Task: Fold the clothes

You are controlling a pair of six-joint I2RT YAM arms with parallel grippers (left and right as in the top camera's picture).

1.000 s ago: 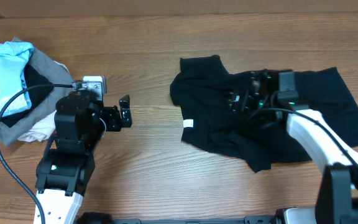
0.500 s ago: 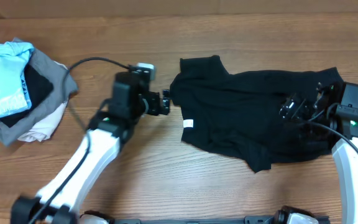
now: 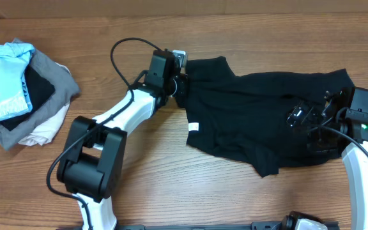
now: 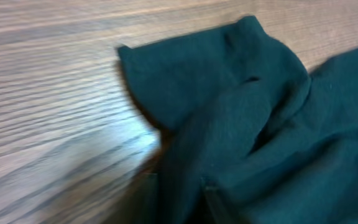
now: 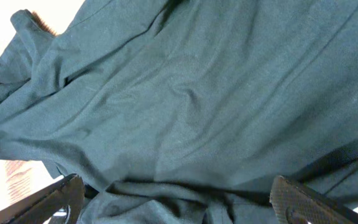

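Reaching the crumpled black shirt (image 3: 248,115) at its upper-left sleeve, the left gripper (image 3: 180,88) has just arrived, jaws unreadable; the right gripper (image 3: 305,118) hovers wide-jawed, so spreading can begin.

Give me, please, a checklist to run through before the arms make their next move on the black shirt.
1. left gripper at the left edge of the black shirt: ok.
2. Left grasp on the fabric: cannot tell; the wrist view shows cloth and table.
3. right gripper open over the shirt: ok.
4. Shirt lying flat: not ok, wrinkled and bunched.
5. pile of other clothes apart from the shirt: ok.
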